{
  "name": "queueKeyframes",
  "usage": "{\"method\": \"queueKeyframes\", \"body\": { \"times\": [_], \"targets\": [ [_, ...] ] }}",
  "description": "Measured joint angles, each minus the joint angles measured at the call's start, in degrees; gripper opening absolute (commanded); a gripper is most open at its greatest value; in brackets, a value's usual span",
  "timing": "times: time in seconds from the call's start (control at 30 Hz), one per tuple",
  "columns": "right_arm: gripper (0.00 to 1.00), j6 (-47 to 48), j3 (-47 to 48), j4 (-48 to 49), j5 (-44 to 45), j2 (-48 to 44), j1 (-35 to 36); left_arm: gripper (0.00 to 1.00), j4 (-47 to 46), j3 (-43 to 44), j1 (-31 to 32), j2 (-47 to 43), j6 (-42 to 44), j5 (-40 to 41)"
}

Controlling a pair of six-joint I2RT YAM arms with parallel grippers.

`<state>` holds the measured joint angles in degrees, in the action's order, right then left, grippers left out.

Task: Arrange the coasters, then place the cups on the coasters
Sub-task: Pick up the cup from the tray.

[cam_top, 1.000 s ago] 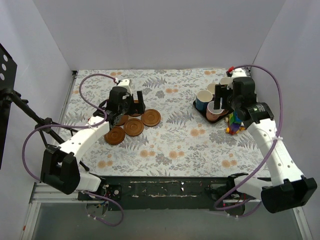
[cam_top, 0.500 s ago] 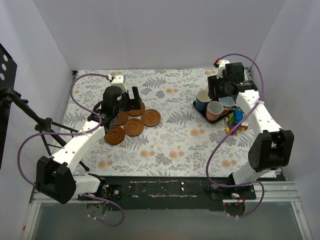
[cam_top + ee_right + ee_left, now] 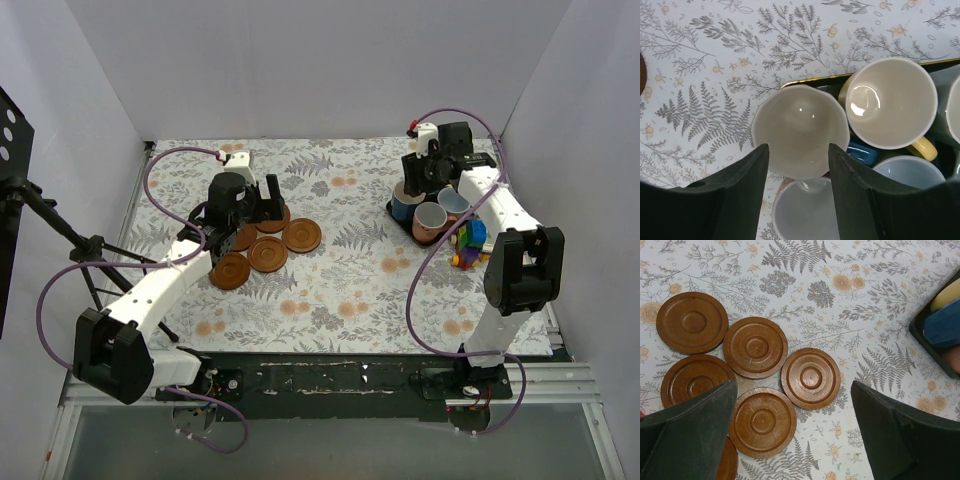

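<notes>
**While One Gripper Hangs Wide Over the Coasters, the Other Straddles a Cup**

Where the fern-printed table stretches between the two arms, the work falls into two halves, well apart.

Left of centre, the left gripper hangs above the coasters. Its jaws are spread as wide as they go, with nothing between them. The six brown discs lie flat on the cloth in a loose cluster, neighbours touching or nearly so. The left wrist view shows five in full, and a sixth coaster peeps out beside the left finger.

At the far right sits the dark green tray, which holds the cups. None of them stands on a coaster. The right gripper is over the tray's left end, jaws partly open. From its wrist camera the two fingers straddle a dark blue cup with a wavy rim, and their tips overlap that rim on both sides. Whether they touch it I cannot tell, and nothing shows it lifted.

A yellow cup stands just beside the dark blue one. A light blue cup crowds close in the same tray.

Bright toy blocks lie just beside the tray's near right corner.
</notes>
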<state>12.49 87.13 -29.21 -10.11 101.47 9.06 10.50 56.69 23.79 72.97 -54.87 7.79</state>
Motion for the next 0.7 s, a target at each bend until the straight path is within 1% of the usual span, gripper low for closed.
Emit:
{"method": "queueKeyframes", "body": {
  "times": [0.13,0.27,0.57,0.7],
  "targets": [
    [0.64,0.63,0.17,0.13,-3.85,0.35,0.07,0.98,0.0,0.0,0.0,0.61,0.02,-0.09],
    [0.64,1.81,-1.22,1.7,-5.81,-0.13,0.72,0.98,0.24,0.0,0.0,0.92,0.0,-0.24],
    [0.64,4.94,-3.06,2.86,-4.74,-0.2,3.41,0.98,0.28,0.0,0.0,1.9,-0.11,-0.96],
    [0.62,6.03,-3.69,3.61,-4.11,-0.07,4.85,0.98,0.31,0.0,0.0,2.38,-0.17,-0.98]
  ]
}}
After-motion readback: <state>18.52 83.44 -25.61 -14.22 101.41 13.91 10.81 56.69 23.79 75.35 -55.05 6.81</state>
